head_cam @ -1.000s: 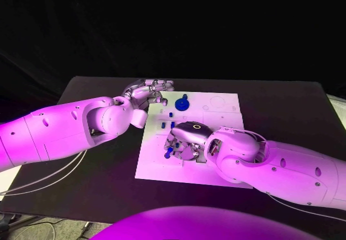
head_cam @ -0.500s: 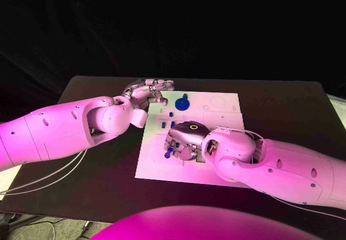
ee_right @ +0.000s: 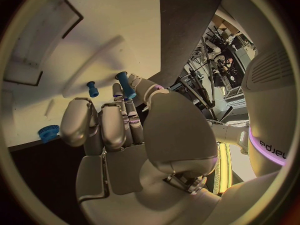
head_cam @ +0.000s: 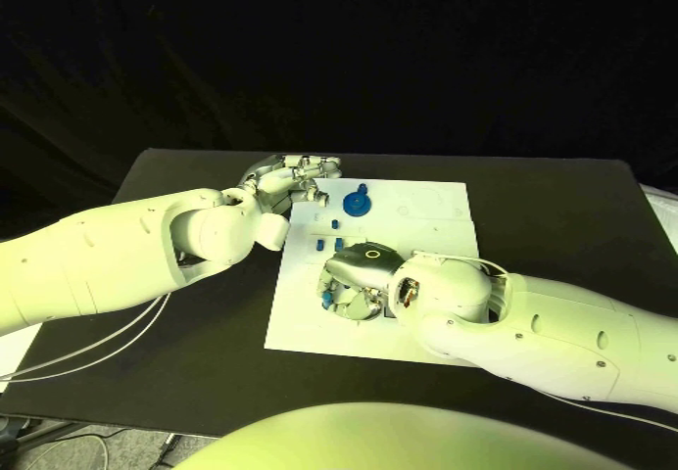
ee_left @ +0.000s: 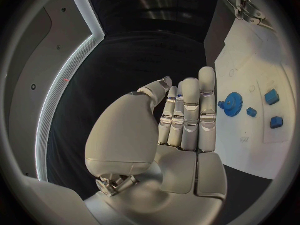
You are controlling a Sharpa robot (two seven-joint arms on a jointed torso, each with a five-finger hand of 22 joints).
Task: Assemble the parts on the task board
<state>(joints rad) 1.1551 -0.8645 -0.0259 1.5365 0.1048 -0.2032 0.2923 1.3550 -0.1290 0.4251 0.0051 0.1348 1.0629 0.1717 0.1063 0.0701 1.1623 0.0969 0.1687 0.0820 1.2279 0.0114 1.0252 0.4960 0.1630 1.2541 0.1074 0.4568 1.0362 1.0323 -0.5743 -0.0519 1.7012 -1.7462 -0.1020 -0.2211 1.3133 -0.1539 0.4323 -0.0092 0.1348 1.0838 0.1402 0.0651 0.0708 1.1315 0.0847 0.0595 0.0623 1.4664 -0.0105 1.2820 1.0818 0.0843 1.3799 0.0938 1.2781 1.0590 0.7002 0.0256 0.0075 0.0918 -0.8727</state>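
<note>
right hand (ee_right: 119,135) — blue peg (ee_right: 125,84) pinched

Open white task board (head_cam: 431,211) under the blue gear (head_cam: 358,205), left hand (head_cam: 290,179) crowding its far-left corner.

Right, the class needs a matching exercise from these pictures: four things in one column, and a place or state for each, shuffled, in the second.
1. round blue plastic gear
2. left silver robot hand
3. right silver robot hand
4. flat white task board

A. pinches a small blue peg
B. lies on the black table
C. holds nothing, fingers straight
D. rests on the board's far half

Pairs: 1-D, 2-C, 3-A, 4-B.
</note>
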